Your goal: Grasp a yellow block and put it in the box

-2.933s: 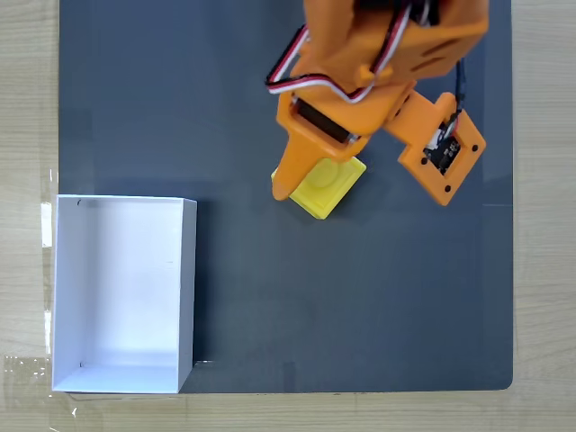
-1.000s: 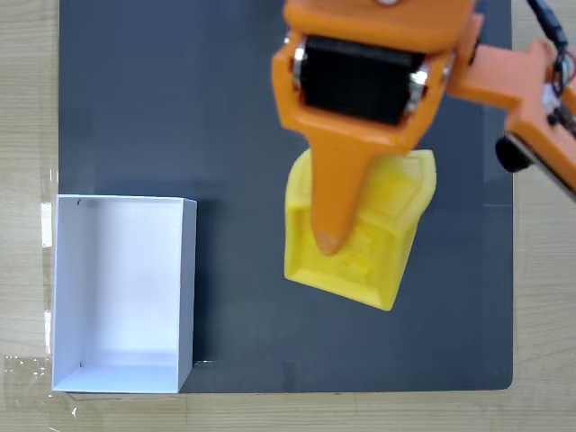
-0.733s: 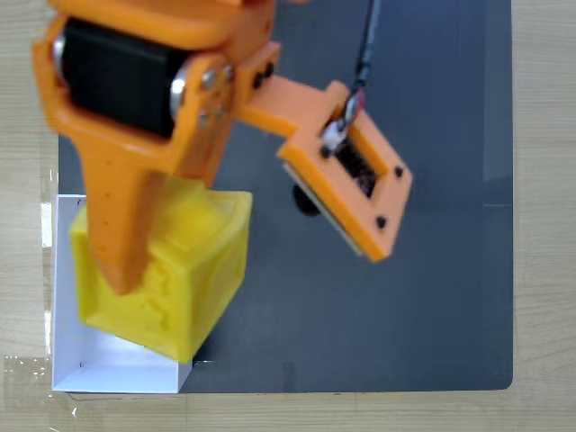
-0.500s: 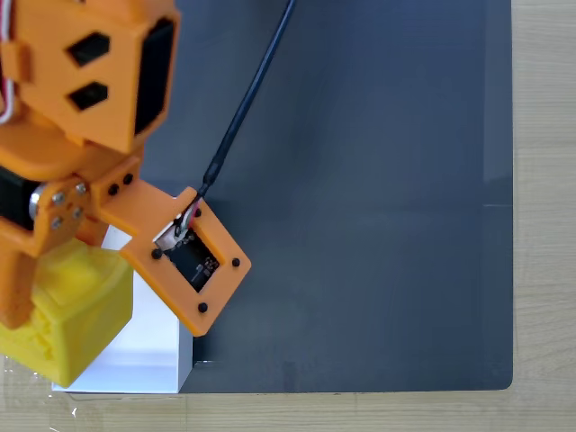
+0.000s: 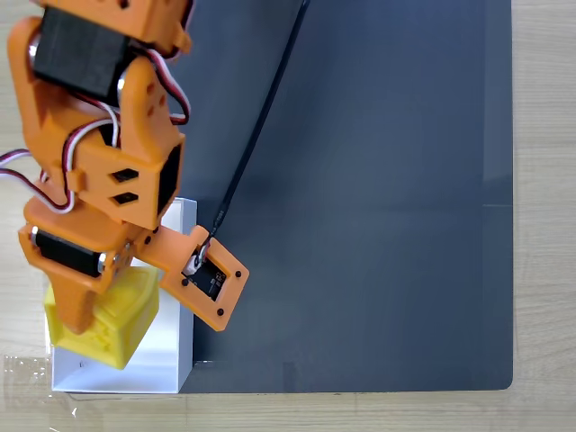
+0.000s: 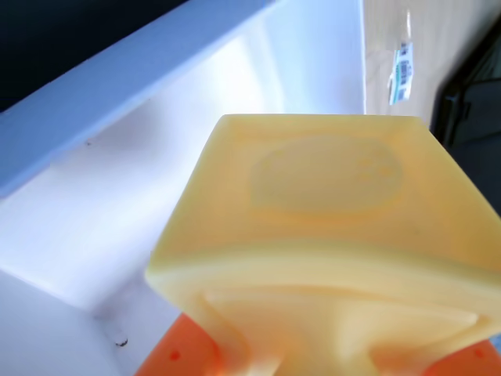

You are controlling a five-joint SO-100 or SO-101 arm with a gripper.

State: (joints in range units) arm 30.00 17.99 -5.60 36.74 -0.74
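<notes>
In the fixed view my orange gripper [image 5: 81, 319] is shut on the yellow block [image 5: 112, 324], holding it over the lower part of the white box [image 5: 171, 360] at the mat's left edge. One orange finger [image 5: 76, 306] lies across the block's top. The arm covers most of the box. The wrist view shows the yellow block [image 6: 329, 227] up close, a flat side with a faint round mark facing the camera, with the box's white inside and wall [image 6: 117, 196] just behind it. Whether the block touches the box floor I cannot tell.
A dark grey mat [image 5: 378, 198] covers the wooden table [image 5: 544, 216]. The arm's black cable [image 5: 261, 126] runs diagonally above the mat. Clear tape [image 5: 22, 369] lies on the table by the box's lower left corner. To the right of the box the mat is bare.
The gripper lifted the block off the mat's middle, swung it left over the box, and has now dropped lower, so the block looks smaller and sits within the box outline.
</notes>
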